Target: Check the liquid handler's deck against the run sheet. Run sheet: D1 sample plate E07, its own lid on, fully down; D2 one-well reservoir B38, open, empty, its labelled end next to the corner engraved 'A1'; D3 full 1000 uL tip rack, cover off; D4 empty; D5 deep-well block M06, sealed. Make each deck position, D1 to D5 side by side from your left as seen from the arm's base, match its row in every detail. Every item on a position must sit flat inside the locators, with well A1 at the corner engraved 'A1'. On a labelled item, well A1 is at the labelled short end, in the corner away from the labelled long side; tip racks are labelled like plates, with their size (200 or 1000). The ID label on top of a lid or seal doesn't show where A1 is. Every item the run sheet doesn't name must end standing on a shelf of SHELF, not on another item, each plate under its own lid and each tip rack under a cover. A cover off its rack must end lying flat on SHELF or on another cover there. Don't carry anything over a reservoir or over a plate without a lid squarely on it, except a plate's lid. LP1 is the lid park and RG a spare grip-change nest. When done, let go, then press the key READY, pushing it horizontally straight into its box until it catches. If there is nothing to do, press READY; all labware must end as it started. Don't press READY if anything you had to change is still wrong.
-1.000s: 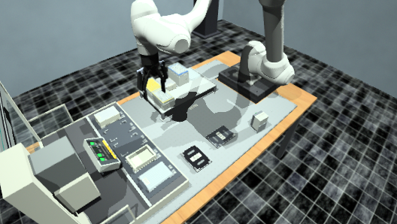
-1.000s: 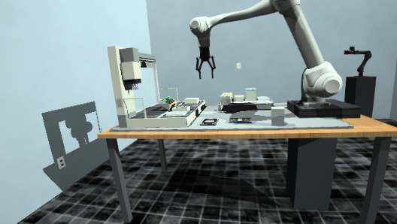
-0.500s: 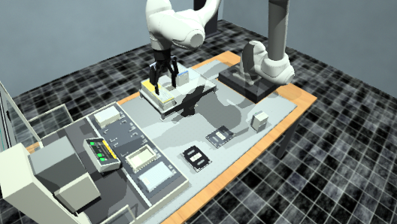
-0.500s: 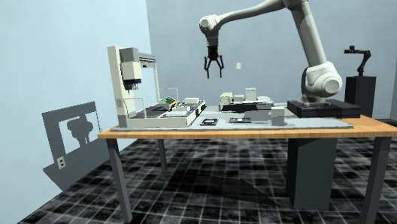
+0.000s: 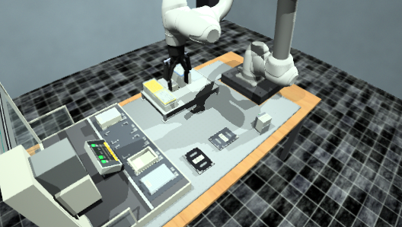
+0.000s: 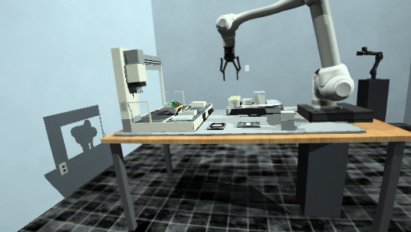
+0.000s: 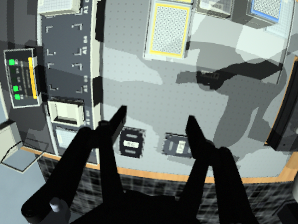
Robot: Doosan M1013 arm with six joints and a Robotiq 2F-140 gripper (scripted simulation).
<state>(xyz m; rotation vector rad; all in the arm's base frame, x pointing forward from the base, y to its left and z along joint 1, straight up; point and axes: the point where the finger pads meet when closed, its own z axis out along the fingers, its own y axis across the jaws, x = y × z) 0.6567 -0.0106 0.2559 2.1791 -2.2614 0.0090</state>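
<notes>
My gripper [image 5: 177,76] hangs open and empty, high above the table over the open mat in front of the shelf [image 5: 183,97]; the exterior view [image 6: 230,74] shows it well above all labware. The wrist view looks straight down between the fingers. On the deck [image 5: 133,152] stand a white block [image 5: 108,117] at one end, two bare positions [image 5: 122,138], an open cream reservoir [image 5: 142,159] and a pale covered plate [image 5: 157,178] at the other end.
Two black nests [image 5: 199,160] [image 5: 223,139] lie on the mat near the table's front edge. A small grey box [image 5: 263,123] stands to their right. A panel with green lights [image 5: 102,156] sits beside the deck. The handler's gantry [image 6: 132,78] rises at the far left.
</notes>
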